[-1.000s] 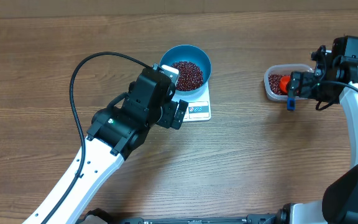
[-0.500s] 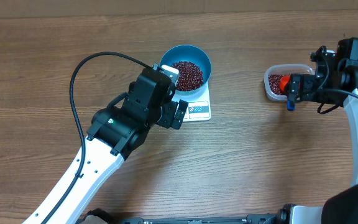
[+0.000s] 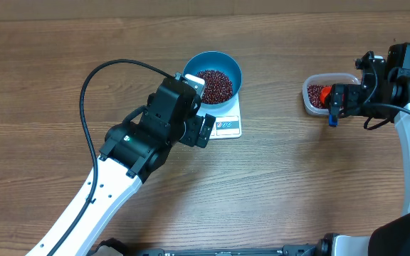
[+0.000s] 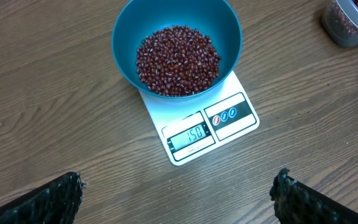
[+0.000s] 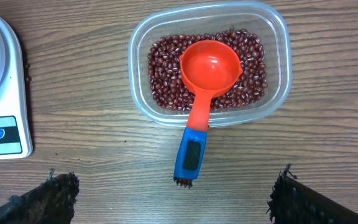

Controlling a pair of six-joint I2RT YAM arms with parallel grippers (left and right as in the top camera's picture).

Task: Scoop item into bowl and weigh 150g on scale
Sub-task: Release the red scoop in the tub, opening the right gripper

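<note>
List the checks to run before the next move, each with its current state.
1. Display on the scale reads 150: ok.
2. Bowl sits on the scale, beans inside it: ok.
3. Scoop lies empty in the tub, handle over the rim: ok.
4. Left gripper is open and holds nothing: ok.
5. Right gripper is open and does not grip the scoop: ok.

The scale (image 4: 165,116) carries a grey display (image 4: 190,135), just below the middle of the left wrist view, reading 150. The marks on the three round buttons (image 4: 224,116) beside it are too small to read.
</note>
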